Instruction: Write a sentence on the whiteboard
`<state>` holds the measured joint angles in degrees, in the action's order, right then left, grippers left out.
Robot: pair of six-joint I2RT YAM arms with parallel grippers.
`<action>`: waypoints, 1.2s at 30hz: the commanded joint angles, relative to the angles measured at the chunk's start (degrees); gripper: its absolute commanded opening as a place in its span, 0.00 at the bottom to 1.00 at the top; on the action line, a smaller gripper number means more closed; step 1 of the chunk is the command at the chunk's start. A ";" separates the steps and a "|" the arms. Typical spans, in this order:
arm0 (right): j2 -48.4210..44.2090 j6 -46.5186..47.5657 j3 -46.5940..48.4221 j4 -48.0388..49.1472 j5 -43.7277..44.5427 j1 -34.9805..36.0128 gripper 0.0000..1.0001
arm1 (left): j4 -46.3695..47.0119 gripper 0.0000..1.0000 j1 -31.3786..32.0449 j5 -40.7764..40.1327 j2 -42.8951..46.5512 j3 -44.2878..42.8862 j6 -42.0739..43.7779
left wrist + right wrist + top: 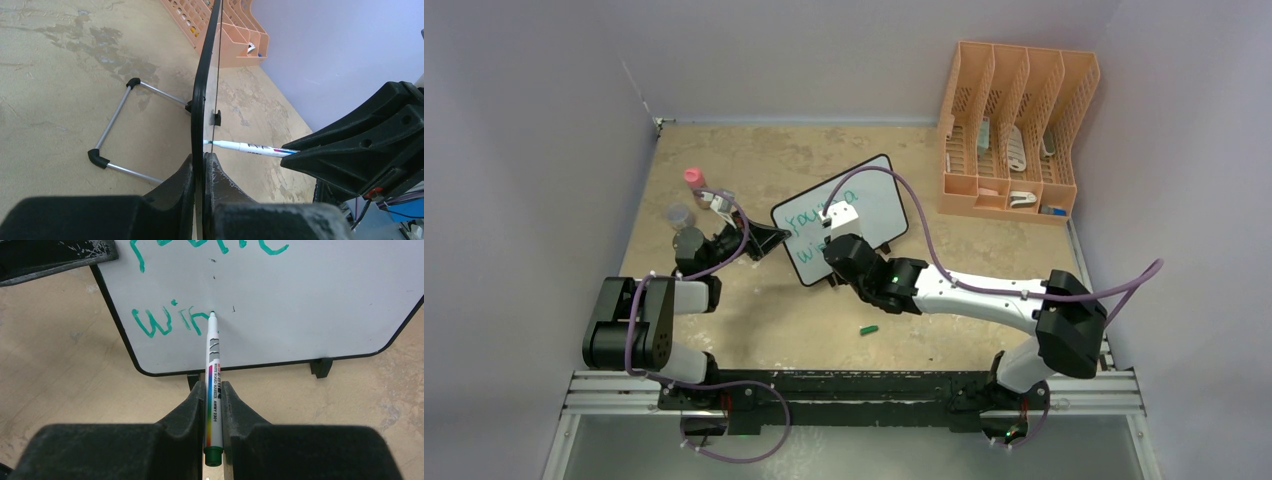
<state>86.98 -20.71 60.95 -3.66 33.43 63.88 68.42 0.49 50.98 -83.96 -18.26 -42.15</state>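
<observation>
The whiteboard (876, 192) stands tilted near the table's middle on its little black feet. My left gripper (767, 239) is shut on its left edge; in the left wrist view the black frame (200, 95) runs between the fingertips (204, 157). Teal lettering, the sentence (808, 217), runs in two lines; the lower line (167, 322) reads "Win". My right gripper (213, 386) is shut on a white board marker (213, 360) with a green end. Its tip touches the board (310, 300) just right of the last letter. The marker (252, 147) also shows from the side.
An orange file rack (1014, 125) stands at the back right. A pink-capped bottle (694, 178) and a small clear cup (680, 214) sit left of the board. A green marker cap (869, 329) lies on the table in front. The board's wire stand (114, 126) juts out behind.
</observation>
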 commanded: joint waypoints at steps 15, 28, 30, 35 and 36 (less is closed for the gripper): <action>-0.36 -1.42 -0.24 -0.67 0.41 -0.60 0.00 | 1.32 0.00 -0.32 0.50 0.83 -1.51 2.07; -0.93 -2.57 -1.92 -1.81 0.18 -0.59 0.00 | 1.32 0.00 -0.32 0.43 0.82 -1.60 2.16; -1.09 -2.62 -2.12 -1.82 0.28 -0.60 0.00 | 1.30 0.00 -0.32 0.41 0.82 -1.67 2.16; -1.65 -2.54 -2.02 -1.38 0.23 -0.60 0.00 | 1.33 0.00 -0.34 0.43 0.87 -1.69 2.16; -2.06 -2.43 -1.91 -1.07 0.09 -0.60 0.00 | 1.34 0.00 -0.32 0.43 0.90 -1.69 2.16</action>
<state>87.20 -22.48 58.87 -5.80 33.41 63.68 68.05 0.49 50.98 -83.99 -18.46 -41.76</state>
